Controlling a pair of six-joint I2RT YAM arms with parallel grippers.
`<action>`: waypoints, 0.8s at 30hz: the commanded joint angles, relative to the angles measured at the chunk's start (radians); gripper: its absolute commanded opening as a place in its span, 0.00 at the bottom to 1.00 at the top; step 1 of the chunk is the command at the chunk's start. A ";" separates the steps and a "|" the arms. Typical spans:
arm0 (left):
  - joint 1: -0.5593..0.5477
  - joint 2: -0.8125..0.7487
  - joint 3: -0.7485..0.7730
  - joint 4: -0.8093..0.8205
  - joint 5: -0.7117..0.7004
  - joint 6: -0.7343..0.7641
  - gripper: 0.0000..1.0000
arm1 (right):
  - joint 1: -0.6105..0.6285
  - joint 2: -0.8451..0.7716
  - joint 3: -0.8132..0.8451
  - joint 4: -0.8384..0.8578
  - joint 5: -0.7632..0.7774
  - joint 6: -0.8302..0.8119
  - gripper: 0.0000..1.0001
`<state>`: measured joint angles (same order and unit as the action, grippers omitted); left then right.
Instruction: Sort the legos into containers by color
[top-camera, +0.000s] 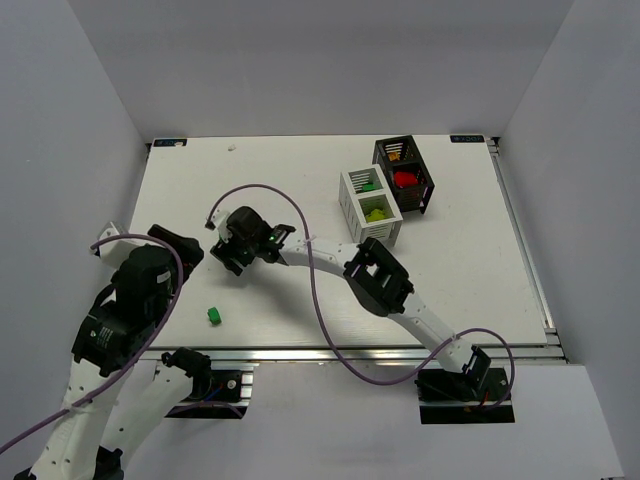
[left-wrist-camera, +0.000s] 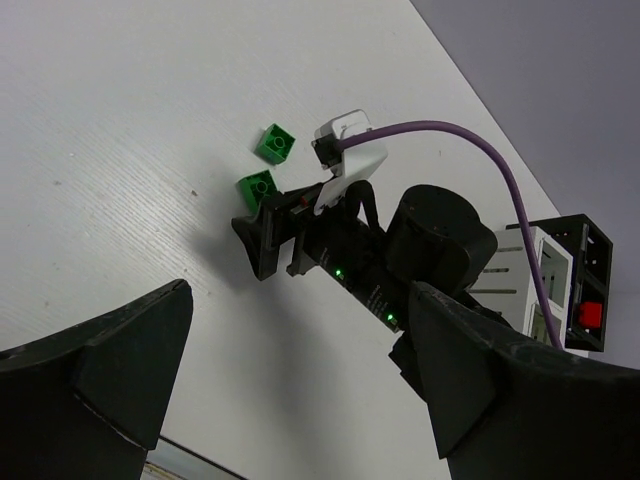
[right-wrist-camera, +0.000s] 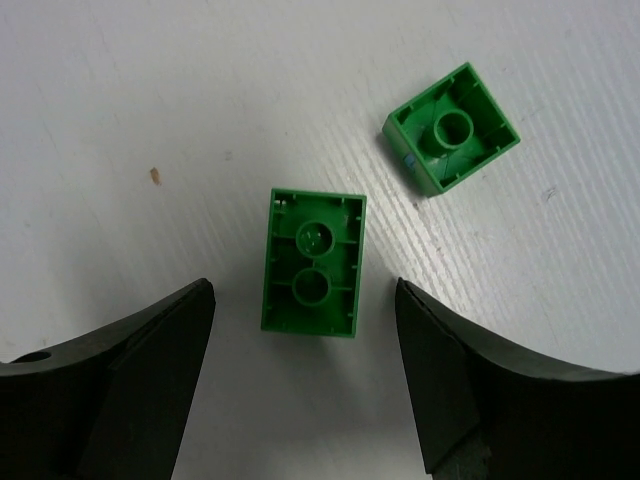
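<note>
Lego, green, bottom-up on table, sits between spread, empty right gripper fingers; long axis 12-to-6, crosswise to closing. Second green lego at 1 o'clock. Left gripper spread, farther off.

The green legos look glossy plastic; the table is matt white, finely ridged.

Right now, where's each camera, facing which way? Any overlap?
Top external: above and behind the bases, looking down on the table; left arm and right arm show.
Left wrist: looks across at the right gripper, long green brick and square green brick; own fingers below.
Right wrist: looks straight down on both bricks; own fingers in bottom corners.
Shared: both wrist views see those bricks.
</note>
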<state>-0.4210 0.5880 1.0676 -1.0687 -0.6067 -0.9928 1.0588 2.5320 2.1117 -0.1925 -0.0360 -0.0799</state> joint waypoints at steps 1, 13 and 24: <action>0.002 -0.011 -0.012 -0.043 -0.034 -0.064 0.98 | 0.010 0.025 0.070 0.062 0.031 -0.012 0.78; 0.002 -0.073 -0.061 -0.099 -0.034 -0.147 0.98 | 0.010 -0.059 -0.014 0.062 -0.065 -0.058 0.20; 0.002 -0.062 -0.205 0.101 0.054 -0.104 0.98 | -0.136 -0.660 -0.541 0.194 -0.492 -0.168 0.00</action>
<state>-0.4210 0.4835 0.8745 -1.0531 -0.5911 -1.1206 1.0050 2.0312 1.6009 -0.0635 -0.3347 -0.1921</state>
